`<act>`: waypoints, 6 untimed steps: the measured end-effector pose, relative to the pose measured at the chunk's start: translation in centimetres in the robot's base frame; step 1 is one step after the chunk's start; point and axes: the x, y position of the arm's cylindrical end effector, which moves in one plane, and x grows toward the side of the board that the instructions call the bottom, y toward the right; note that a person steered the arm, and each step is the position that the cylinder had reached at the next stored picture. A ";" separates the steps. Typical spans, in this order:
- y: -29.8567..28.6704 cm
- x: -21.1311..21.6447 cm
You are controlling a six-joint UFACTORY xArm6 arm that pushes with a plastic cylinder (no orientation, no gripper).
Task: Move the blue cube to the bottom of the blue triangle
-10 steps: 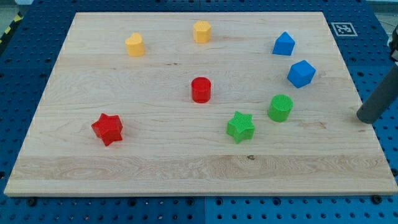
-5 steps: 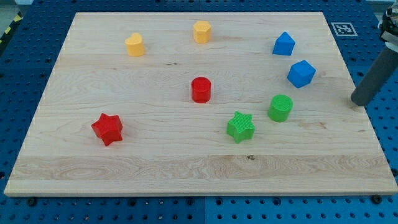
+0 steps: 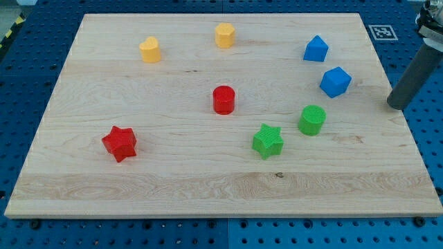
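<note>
The blue cube (image 3: pixel 336 81) sits on the wooden board (image 3: pixel 173 173) at the view's right. The blue triangle (image 3: pixel 315 48) is just above it and slightly left, a small gap between them. My tip (image 3: pixel 396 106) is at the board's right edge, to the right of the blue cube and a little lower, well apart from it. The dark rod slants up to the view's right edge.
A green cylinder (image 3: pixel 312 120) and a green star (image 3: pixel 268 140) lie below-left of the blue cube. A red cylinder (image 3: pixel 223 99) is at centre, a red star (image 3: pixel 120 143) at lower left. A yellow heart (image 3: pixel 149 50) and a yellow hexagon (image 3: pixel 224 34) are near the top.
My tip has moved up and slightly left along the board's right edge, toward the level of the blue cube. No block has moved.
</note>
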 end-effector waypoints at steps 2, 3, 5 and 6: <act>-2.1 -0.6; -2.1 -1.5; -3.0 -1.5; -3.5 -1.5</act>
